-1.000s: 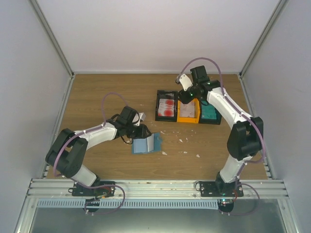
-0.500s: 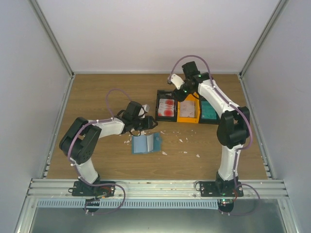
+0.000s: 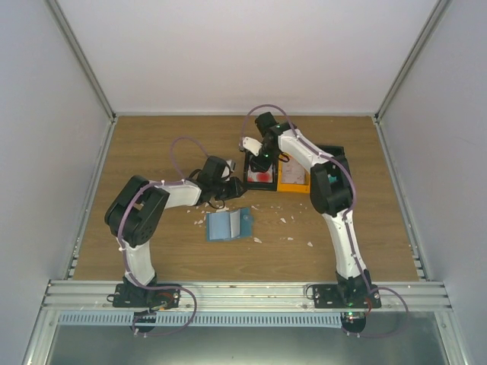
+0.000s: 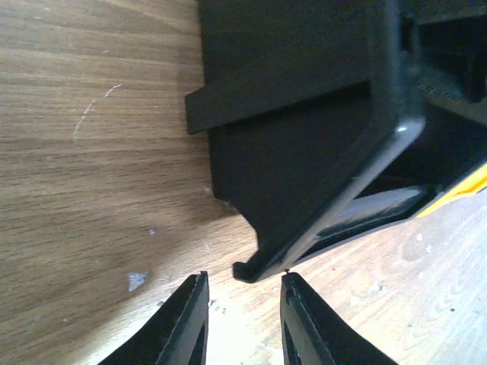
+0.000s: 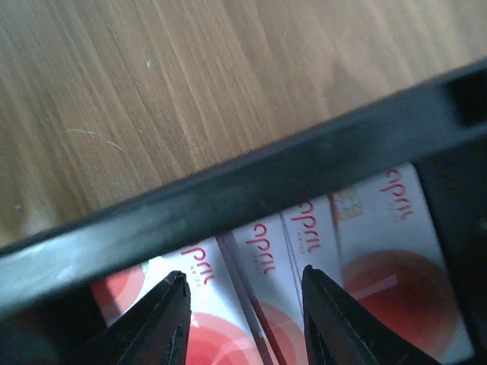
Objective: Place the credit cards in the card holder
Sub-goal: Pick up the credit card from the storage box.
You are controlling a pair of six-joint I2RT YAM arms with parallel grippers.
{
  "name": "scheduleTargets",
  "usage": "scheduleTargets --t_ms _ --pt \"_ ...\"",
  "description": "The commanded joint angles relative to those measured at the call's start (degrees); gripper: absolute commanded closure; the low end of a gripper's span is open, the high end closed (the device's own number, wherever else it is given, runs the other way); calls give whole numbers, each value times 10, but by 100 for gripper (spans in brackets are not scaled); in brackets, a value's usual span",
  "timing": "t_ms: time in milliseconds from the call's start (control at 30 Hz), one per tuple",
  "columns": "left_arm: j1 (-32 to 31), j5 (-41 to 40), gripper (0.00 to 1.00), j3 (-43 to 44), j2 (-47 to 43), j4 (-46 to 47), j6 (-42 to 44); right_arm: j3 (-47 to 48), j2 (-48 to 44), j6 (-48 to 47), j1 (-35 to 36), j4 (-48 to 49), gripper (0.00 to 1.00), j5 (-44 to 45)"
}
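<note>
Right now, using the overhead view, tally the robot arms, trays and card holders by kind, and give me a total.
Robot arms: 2 (left arm, right arm)
Trays: 3
Card holder: 1
Total: 6

**Left arm** (image 3: 179,195): rises from its base, folds sharply at the elbow, and runs its forearm rightward, low and close to level. **Left pincer** (image 3: 230,190) points right, toward the middle. In the wrist view its two fingers (image 4: 186,327) stand a narrow gap apart and grip nothing.

**Right arm** (image 3: 342,243): stands tall from its base, bends at a dark joint, then reaches away and leftward across the midline. **Right pincer** (image 3: 259,161) is angled downward from the wrist. In the wrist view its fingers (image 5: 166,323) are parted more widely than the left pair, also with nothing clasped between them.

The two pincers lie near one another without touching.
</note>
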Motion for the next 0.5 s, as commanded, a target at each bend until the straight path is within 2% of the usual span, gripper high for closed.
scheduleTargets --t_ms 0,200,467 --pt "0 -24 72 20 15 7 -6 35 27 -22 13 -30 58 32" --pt "0 -29 79 28 24 -1 -14 41 52 -32 22 -54 59 52" --pt "2 -44 83 36 30 -16 -21 44 38 -24 20 -91 69 3"
